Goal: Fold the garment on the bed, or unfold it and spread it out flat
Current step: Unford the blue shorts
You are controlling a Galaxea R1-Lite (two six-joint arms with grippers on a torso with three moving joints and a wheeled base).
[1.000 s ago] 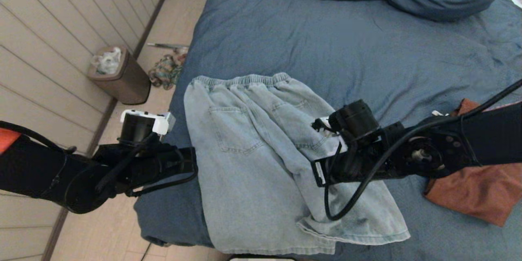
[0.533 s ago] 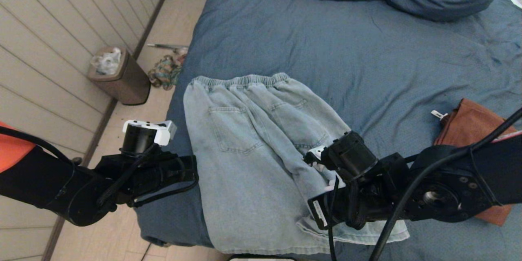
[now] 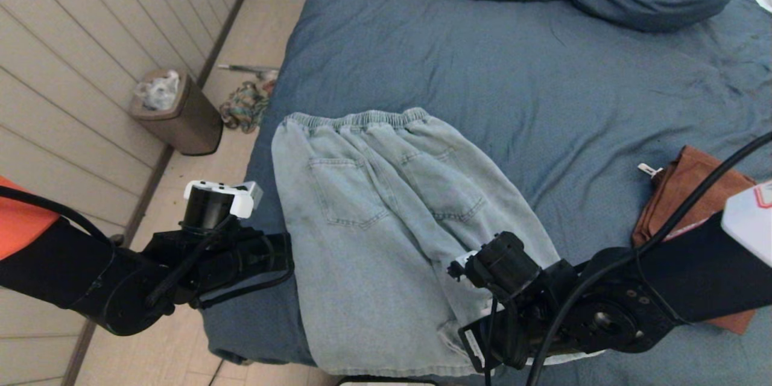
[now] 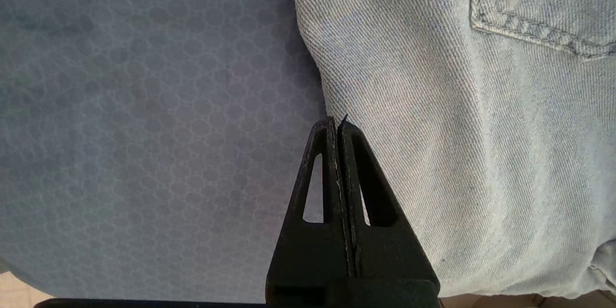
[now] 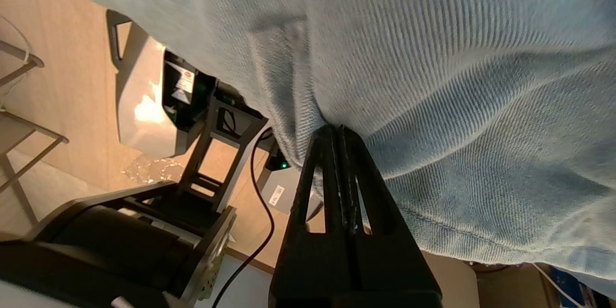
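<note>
Head view shows our jeans (image 3: 386, 241) lying on the bed (image 3: 543, 90) near its front left corner. Our right gripper (image 5: 339, 129) has its fingers shut against the denim near the hem; our left gripper (image 4: 337, 122), fingers together, touches the jeans' side edge.

Both grippers' fingers (image 4: 337, 134) pressed together

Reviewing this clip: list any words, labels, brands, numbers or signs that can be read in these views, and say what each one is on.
No text can be read in any view.
White sticker on the right arm's wrist: print too small to read.
Red-and-white sticker on the dark device seen below the jeans: blurred.
White label on the grey box beside the cable: too small to read.
Jeans, bed, brown cloth and bin: no lettering visible.
</note>
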